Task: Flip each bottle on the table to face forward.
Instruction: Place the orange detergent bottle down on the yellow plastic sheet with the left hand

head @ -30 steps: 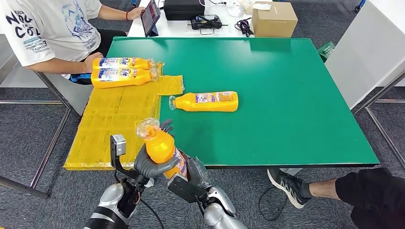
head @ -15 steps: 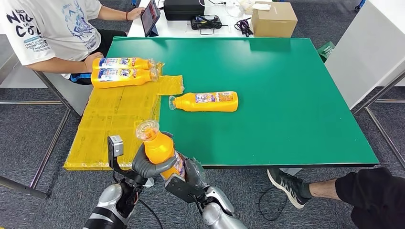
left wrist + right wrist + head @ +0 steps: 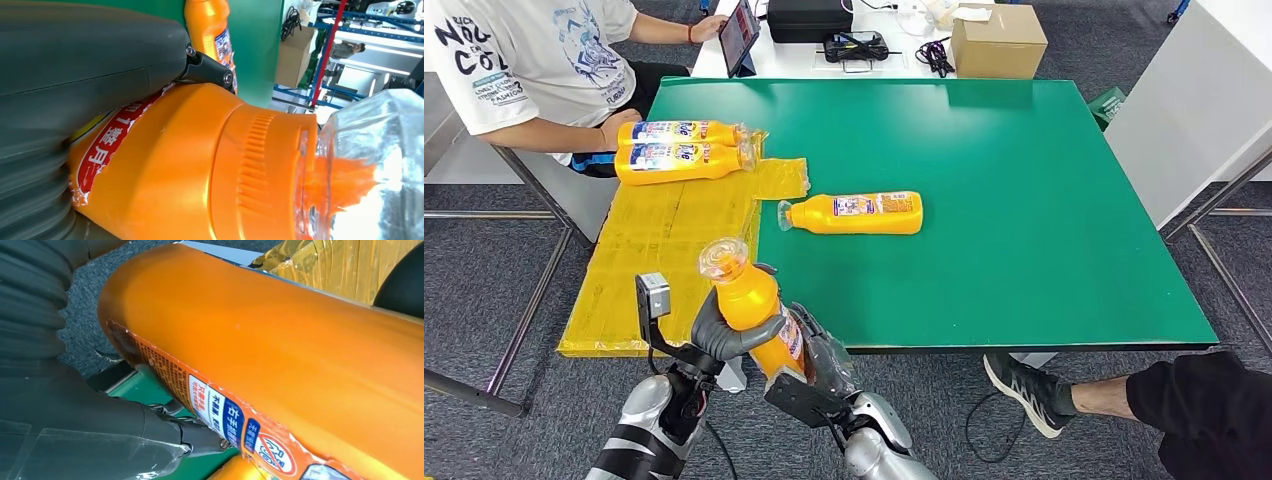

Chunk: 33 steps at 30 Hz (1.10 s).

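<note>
Head view: left hand (image 3: 724, 335) wrapped around upper body of an orange bottle (image 3: 749, 305), thumb across the front. Right hand (image 3: 816, 358) opening at the lower part of the same bottle from the other side. Bottle held tilted, clear cap (image 3: 722, 259) up and away from robot, off the near edge of the green tabletop (image 3: 1024, 200), over the near end of the yellow sheet (image 3: 659, 250). Second orange bottle (image 3: 854, 213) lying flat mid-tabletop, cap toward the yellow sheet, label up. Two more bottles (image 3: 679, 148) lying side by side at the far end of the yellow sheet, touching each other, caps toward the green area. Seated person (image 3: 524, 60) just behind those two, arm near them. Cardboard box (image 3: 998, 40) on a white table beyond the far edge. Someone's leg and shoe (image 3: 1029, 380) on the floor at the near right corner.

Left wrist view: grey thumb (image 3: 90, 55) pressed on the held bottle's shoulder, red label strip by it, ribbed orange collar and clear cap close. Lying bottle (image 3: 210, 30) on green beyond.

Right wrist view: fingers (image 3: 100, 430) opening by the bottle's side (image 3: 280, 350) at the torn label edge; yellow sheet behind.
</note>
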{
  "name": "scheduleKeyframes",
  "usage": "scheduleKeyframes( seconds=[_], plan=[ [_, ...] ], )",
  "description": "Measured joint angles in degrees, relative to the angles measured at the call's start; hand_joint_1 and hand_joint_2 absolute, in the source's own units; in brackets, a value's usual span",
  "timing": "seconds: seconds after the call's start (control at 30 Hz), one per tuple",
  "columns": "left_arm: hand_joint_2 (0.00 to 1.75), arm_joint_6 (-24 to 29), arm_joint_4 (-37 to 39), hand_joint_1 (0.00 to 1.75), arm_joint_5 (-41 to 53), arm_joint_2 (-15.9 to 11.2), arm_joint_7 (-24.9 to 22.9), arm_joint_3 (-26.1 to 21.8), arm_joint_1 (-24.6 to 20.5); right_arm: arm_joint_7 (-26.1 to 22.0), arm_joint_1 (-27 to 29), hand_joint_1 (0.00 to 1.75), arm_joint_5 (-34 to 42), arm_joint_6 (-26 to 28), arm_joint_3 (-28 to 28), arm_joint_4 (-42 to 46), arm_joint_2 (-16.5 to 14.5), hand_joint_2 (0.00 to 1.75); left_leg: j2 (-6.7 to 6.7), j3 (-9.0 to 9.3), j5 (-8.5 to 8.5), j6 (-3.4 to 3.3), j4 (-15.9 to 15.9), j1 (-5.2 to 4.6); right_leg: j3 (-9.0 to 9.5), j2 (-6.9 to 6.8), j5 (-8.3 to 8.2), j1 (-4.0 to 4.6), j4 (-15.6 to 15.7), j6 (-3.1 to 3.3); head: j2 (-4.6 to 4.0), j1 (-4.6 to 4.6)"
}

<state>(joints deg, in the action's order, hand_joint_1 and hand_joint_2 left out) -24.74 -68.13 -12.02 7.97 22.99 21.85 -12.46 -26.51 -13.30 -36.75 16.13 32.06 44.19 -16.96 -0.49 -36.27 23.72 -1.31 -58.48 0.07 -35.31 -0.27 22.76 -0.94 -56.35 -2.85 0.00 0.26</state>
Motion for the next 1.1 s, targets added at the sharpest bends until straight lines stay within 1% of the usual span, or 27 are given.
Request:
scheduleKeyframes(
  seconds=[0.03, 0.13, 0.23, 0.4, 0.47, 0.57, 0.7, 0.77, 0.83, 0.9, 0.97, 1.03, 1.1],
  plan=[
    [1.75, 0.04, -0.02, 1.75, 0.0, -0.02, 0.0, -0.06, -0.02, 0.03, 0.0, 0.0, -0.01, 0.07, 0.0, 0.0, 0.0, 0.0, 0.0, 0.0, 0.0, 0.0, 0.0, 0.0, 0.0, 0.0, 0.0, 0.0, 0.0, 0.0, 0.0, 0.0],
    [1.75, 1.11, -0.59, 1.75, 0.15, -0.11, 0.07, -0.52, -0.13, 0.47, 0.01, 0.0, 0.12, 1.14, -0.02, 0.16, 0.01, 0.0, 0.0, 0.0, 0.0, 0.0, 0.0, 0.0, 0.0, 0.0, 0.0, 0.0, 0.0, 0.0, 0.0, 0.01],
    [1.75, 3.48, -2.1, 1.75, 0.84, -0.42, 0.11, -2.16, -0.61, 1.1, 0.18, 0.0, 1.58, 1.98, -0.56, 2.33, 0.2, 0.0, 0.0, 0.0, -0.01, 0.0, 0.0, 0.0, 0.0, 0.0, 0.0, 0.0, -0.01, 0.0, 0.0, 0.0],
    [1.75, 8.16, -4.93, 1.75, 3.55, -1.52, -0.66, -6.84, -3.25, 1.22, 1.32, 0.0, 5.61, 1.11, -2.91, 11.47, 1.18, 0.0, -0.01, 0.0, -0.04, 0.0, 0.0, 0.0, 0.0, -0.01, -0.02, 0.0, -0.02, 0.0, 0.0, 0.01],
    [1.75, 12.04, -5.7, 1.75, 7.81, -1.92, -0.19, -8.82, -4.51, 0.52, 2.32, 0.0, 7.05, 2.23, -4.03, 16.35, 1.55, 0.0, -0.01, 0.0, -0.04, 0.0, 0.0, 0.0, 0.0, -0.01, -0.02, 0.0, -0.03, 0.0, 0.0, 0.01],
    [1.75, 22.21, -6.72, 1.75, 21.16, -2.42, 1.76, -10.8, -6.17, -1.67, 4.24, 0.0, 8.63, 6.54, -5.58, 24.47, 1.93, 0.0, -0.02, 0.0, -0.04, 0.0, -0.01, 0.0, 0.0, -0.01, -0.02, 0.0, -0.03, 0.0, 0.0, 0.01],
    [1.75, 37.33, -6.88, 1.75, 44.09, -2.88, 2.51, -11.69, -8.72, -6.59, 6.9, 0.0, 8.27, 15.98, -6.56, 36.58, 2.03, 0.0, -0.05, -0.02, -0.03, 0.0, -0.03, -0.01, -0.01, -0.03, -0.01, -0.01, -0.02, -0.01, 0.0, 0.02],
    [1.75, 42.61, -5.84, 1.75, 53.69, -3.02, 2.33, -11.41, -10.41, -8.03, 7.74, 0.0, 7.24, 19.74, -6.43, 41.54, 2.06, 0.0, -0.05, -0.02, -0.03, -0.01, -0.02, -0.01, -0.01, -0.02, -0.01, -0.01, -0.01, -0.01, 0.0, 0.02],
    [1.75, 47.17, -3.62, 1.75, 63.5, -3.26, 1.09, -10.61, -12.45, -8.51, 8.16, 0.0, 6.58, 21.99, -5.94, 45.48, 2.18, 0.0, -0.04, -0.02, -0.03, -0.01, -0.02, -0.01, 0.0, -0.02, -0.01, -0.01, 0.0, -0.01, 0.0, 0.02],
    [1.75, 51.06, -0.48, 1.75, 74.75, -3.93, -1.24, -9.15, -14.67, -8.27, 8.23, 0.0, 6.81, 22.23, -5.19, 47.89, 2.41, 0.0, -0.03, -0.01, -0.03, 0.0, -0.02, -0.01, 0.0, -0.01, -0.02, -0.01, 0.0, 0.0, 0.0, 0.02],
    [1.75, 53.27, 3.1, 1.75, 83.55, -4.89, -3.08, -7.27, -16.81, -7.97, 8.19, 0.0, 7.41, 21.6, -4.44, 48.94, 2.62, 0.0, -0.02, 0.0, -0.05, 0.01, -0.02, -0.01, 0.01, -0.01, -0.04, -0.01, -0.01, 0.01, 0.0, 0.01],
    [1.75, 54.25, 6.25, 1.75, 86.91, -5.65, -3.73, -5.75, -18.43, -7.87, 8.18, 0.0, 7.81, 21.27, -3.86, 49.45, 2.78, 0.0, 0.01, 0.01, -0.08, 0.03, -0.02, -0.01, 0.01, 0.0, -0.1, 0.0, -0.02, 0.08, 0.0, 0.01],
    [1.75, 54.62, 8.59, 1.75, 87.37, -6.15, -3.89, -4.84, -19.51, -7.87, 8.17, 0.0, 7.99, 21.21, -3.44, 49.74, 2.9, 0.0, 0.06, 0.02, -0.09, 0.03, -0.02, 0.0, 0.0, 0.03, -0.14, 0.0, -0.03, 0.13, 0.0, 0.02]
  ],
)
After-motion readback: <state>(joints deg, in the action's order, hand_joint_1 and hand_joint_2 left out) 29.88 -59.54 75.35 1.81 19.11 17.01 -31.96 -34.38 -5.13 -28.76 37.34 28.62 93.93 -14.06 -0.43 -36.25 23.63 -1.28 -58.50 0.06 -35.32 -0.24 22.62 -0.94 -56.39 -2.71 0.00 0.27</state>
